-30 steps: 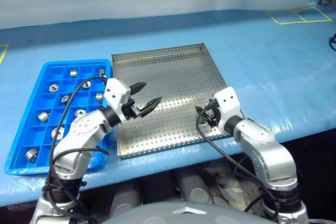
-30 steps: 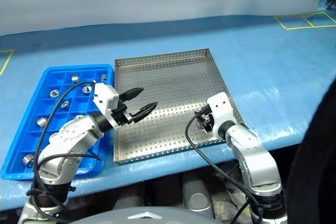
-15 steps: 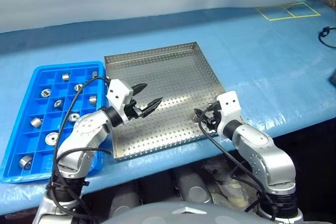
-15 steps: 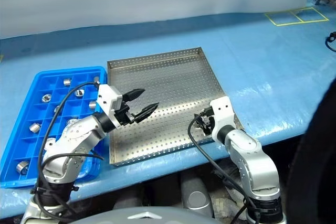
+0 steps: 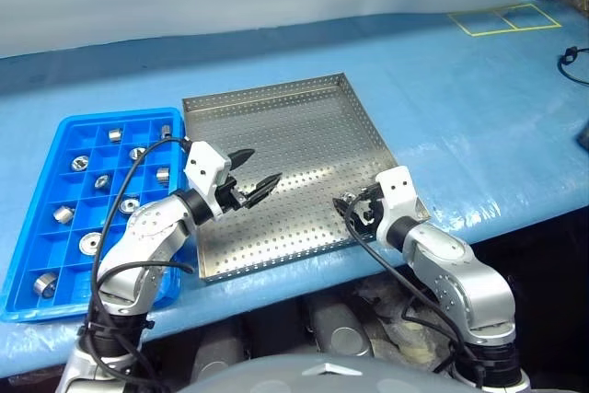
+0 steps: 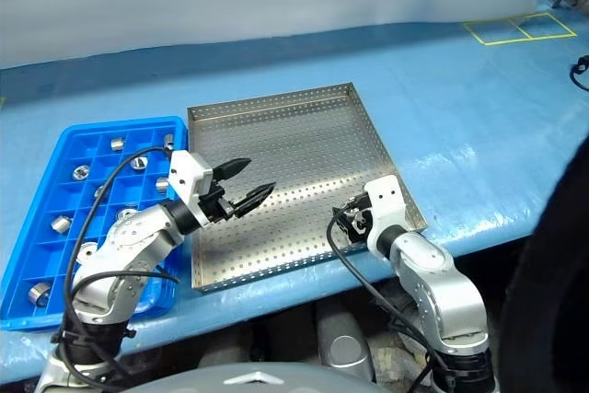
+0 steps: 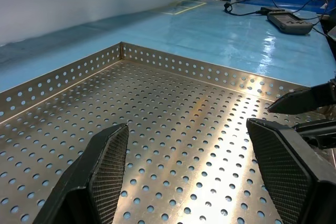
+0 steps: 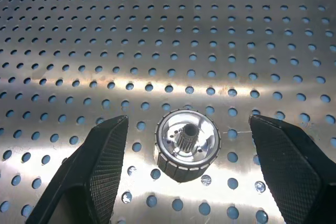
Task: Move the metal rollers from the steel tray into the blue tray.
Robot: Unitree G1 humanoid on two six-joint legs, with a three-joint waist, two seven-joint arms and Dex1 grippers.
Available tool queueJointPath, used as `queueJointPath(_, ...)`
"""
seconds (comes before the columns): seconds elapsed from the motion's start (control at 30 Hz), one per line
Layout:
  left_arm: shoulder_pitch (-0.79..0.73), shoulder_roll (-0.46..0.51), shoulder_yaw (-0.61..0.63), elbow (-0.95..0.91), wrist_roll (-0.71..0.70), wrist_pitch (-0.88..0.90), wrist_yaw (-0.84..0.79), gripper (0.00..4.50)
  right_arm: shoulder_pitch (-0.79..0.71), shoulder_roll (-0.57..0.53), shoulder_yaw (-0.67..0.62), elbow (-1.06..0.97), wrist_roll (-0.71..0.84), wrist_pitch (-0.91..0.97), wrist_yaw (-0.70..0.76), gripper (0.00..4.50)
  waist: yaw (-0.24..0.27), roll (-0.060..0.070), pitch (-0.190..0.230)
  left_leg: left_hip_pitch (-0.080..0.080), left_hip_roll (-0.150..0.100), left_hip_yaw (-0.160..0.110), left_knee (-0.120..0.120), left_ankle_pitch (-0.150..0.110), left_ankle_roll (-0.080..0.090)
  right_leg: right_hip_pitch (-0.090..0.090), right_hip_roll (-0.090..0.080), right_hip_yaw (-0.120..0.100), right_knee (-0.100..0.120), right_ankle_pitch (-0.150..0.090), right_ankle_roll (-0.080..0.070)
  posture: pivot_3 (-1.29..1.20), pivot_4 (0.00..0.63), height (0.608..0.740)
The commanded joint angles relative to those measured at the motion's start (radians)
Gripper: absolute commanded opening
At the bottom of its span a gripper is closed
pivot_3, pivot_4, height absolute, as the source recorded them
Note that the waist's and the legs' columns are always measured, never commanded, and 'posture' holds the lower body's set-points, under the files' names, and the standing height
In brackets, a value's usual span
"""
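Right wrist view: right gripper [image 8: 185, 174] spread wide, empty, straddling last metal roller [image 8: 187, 144] on steel tray [image 8: 157, 35] | step: pick | next: close, carry to blue tray [image 5: 55, 186] | left gripper [image 5: 258, 172] open, idle.

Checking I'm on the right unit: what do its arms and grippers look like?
Both arms are silver-grey rounded links with black joints and a white block at each wrist, with looping black cables. The left gripper and right gripper each have two black pointed fingers with cross-hatched pads.
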Motion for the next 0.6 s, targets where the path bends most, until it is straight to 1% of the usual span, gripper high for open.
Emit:
queueJointPath(0.03,-0.011,0.006,0.010,-0.016,0.006,-0.018,0.000,3.92,0.008,0.005,-0.003,0.025,0.008,-0.013,-0.010,3.88,0.001,0.000,0.000,0.000,0.000,0.000,0.000,0.000,0.000,0.000,0.000,0.000,0.000,0.000,0.000,-0.29,0.150,0.740)
queueJointPath(0.23,-0.004,0.010,0.014,-0.019,0.011,-0.019,0.004,3.92,-0.001,0.012,-0.004,0.071,0.012,-0.037,-0.012,3.88,0.003,0.000,-0.001,0.000,0.000,0.000,0.000,0.000,0.000,0.000,0.000,0.000,0.000,0.000,0.000,-0.29,0.150,0.740)
queueJointPath(0.43,0.000,0.011,0.021,-0.026,0.012,-0.019,0.011,3.92,-0.014,-0.006,0.013,0.097,-0.004,-0.019,-0.027,3.88,0.007,0.000,-0.001,0.000,0.000,0.000,0.000,0.000,0.001,0.000,0.000,0.000,0.000,0.000,0.000,-0.27,0.150,0.740)
queueJointPath(0.5,0.007,0.010,0.024,-0.031,0.013,-0.021,0.017,3.92,-0.028,-0.047,0.042,0.089,-0.037,0.013,-0.042,3.88,0.010,0.000,-0.001,0.000,0.000,0.000,0.000,0.000,0.001,0.000,0.000,0.000,-0.001,0.000,-0.001,-0.27,0.150,0.740)
queueJointPath(0.6,0.012,0.009,0.024,-0.035,0.014,-0.024,0.023,3.92,-0.045,-0.085,0.051,0.072,-0.040,0.044,-0.042,3.88,0.020,-0.001,-0.002,0.000,0.000,0.000,0.000,-0.001,0.001,0.001,-0.001,0.000,-0.001,0.000,0.000,-0.26,0.150,0.740)
